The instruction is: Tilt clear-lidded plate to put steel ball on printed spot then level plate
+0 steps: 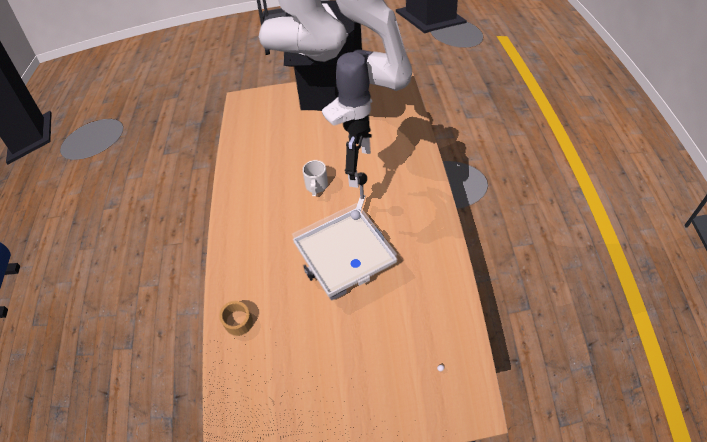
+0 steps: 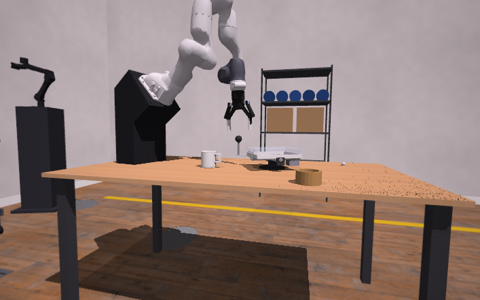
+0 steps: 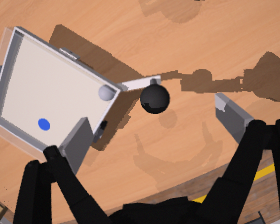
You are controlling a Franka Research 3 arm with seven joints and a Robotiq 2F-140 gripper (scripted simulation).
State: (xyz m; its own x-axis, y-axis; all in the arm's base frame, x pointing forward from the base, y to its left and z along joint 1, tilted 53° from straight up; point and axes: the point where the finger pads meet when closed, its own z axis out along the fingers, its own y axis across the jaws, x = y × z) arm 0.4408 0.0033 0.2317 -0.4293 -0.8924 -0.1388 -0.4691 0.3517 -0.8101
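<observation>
Gripper (image 2: pixel 238 123) wide open, empty, above the black knob (image 3: pixel 153 98). Plate (image 1: pixel 326 241) mid-table; ball (image 1: pixel 355 215) in its corner nearest the robot's edge. Likely pivots freely: grip the knob, tilt gently.

Arm (image 2: pixel 197 55): glossy white rounded links, bulbous joints, faint seam lines at link ends. Base sits on a black angular pedestal (image 2: pixel 137 119). Wrist link (image 2: pixel 234 70) is dark grey, capped by a white flange at 6 o'clock. End effector (image 2: pixel 238 124): black linkage body, two black fingers spread wide, nothing between them; light grey pads (image 3: pixel 232 117) at the tips.
</observation>
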